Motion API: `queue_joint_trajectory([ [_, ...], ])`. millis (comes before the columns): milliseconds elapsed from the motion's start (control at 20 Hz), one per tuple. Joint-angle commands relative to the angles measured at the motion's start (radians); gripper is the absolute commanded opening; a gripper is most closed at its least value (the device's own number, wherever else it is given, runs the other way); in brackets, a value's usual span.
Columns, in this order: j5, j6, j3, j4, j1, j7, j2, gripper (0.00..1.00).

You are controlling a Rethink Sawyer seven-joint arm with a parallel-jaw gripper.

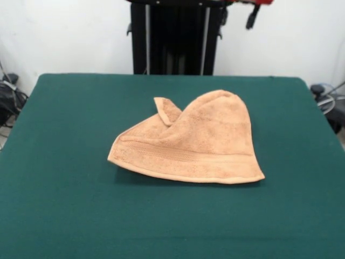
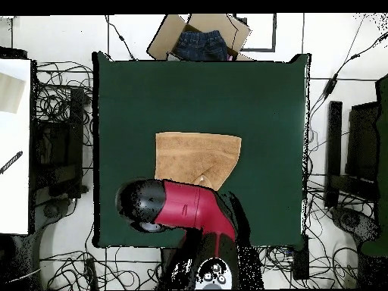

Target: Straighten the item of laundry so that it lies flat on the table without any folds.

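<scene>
The peach-orange towel [image 1: 194, 143] lies near the middle of the dark green table [image 1: 64, 162]. It is folded over on itself. Its near hem runs straight, its far side is rounded into a hump, and one small corner [image 1: 166, 109] sticks up at the far left. From overhead the towel [image 2: 195, 155] looks like a trapezoid, and the red and black arm [image 2: 189, 208] hangs over its robot-side edge. A dark part at the top edge of the front view seems to be my gripper [image 1: 251, 17], drawn back high above the table and well away from the towel.
The black pedestal [image 1: 175, 38] stands at the table's far side. In the overhead view a cardboard box with dark blue clothing [image 2: 201, 42] sits beyond the table edge opposite the robot. Cables lie on the floor all round, and a white surface [image 2: 15, 144] is at the left.
</scene>
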Motion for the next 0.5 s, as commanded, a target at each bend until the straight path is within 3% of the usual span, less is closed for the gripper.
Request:
queue_joint_trajectory([
  [50,-0.017,-0.229,0.065,-0.08,-0.059,0.138,0.162,1.0],
  [250,-0.011,-0.305,0.071,-0.104,-0.065,0.15,0.219,1.0],
  [500,-0.004,-0.3,0.06,-0.157,-0.057,0.15,0.265,1.0],
])
